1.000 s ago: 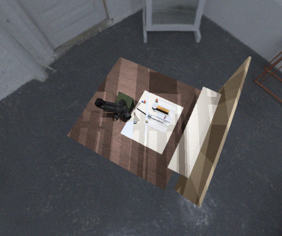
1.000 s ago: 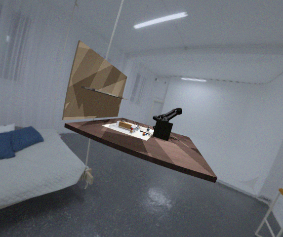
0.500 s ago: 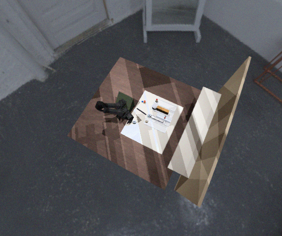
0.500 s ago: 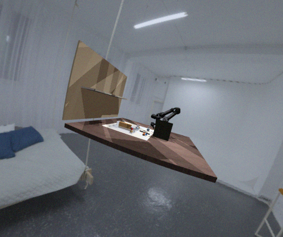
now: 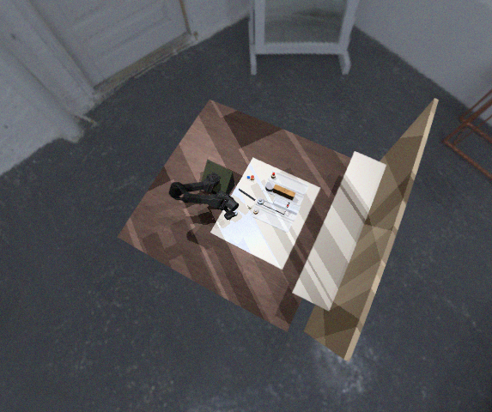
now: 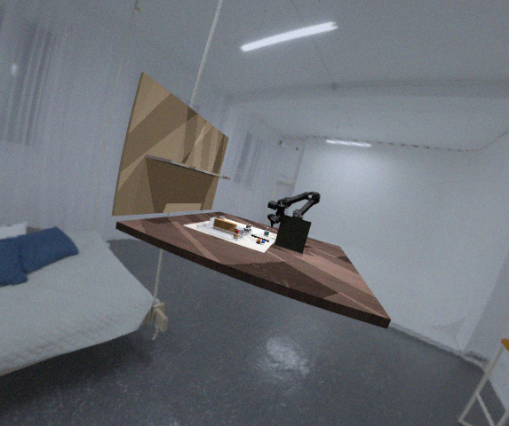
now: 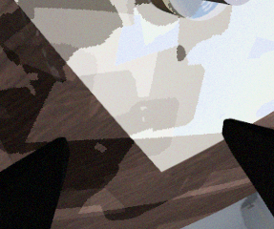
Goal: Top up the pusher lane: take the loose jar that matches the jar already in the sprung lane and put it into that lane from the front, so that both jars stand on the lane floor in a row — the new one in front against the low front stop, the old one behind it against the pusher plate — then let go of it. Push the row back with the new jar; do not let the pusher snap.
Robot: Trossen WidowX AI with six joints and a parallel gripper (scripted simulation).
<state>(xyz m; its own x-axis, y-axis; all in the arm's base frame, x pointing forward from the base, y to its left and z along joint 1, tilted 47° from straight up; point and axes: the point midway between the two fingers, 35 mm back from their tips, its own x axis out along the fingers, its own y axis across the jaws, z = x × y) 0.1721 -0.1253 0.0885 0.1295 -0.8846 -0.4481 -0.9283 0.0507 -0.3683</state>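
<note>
My gripper is open and empty above the white mat's corner. A loose bluish-clear jar stands on the mat close to it; in the wrist view a rounded clear jar is cut off by the top edge. A silver-blue jar is at the near end of a clear lane. A small tan-topped jar and a red-topped jar are at other lane ends. The views are too small to tell the matching jar, the pusher plate or the front stop.
An orange-brown block stands among the lanes. A black stick and small orange and blue pieces lie on the white mat. A dark green panel is beside the arm. A white shelf is beyond the mat.
</note>
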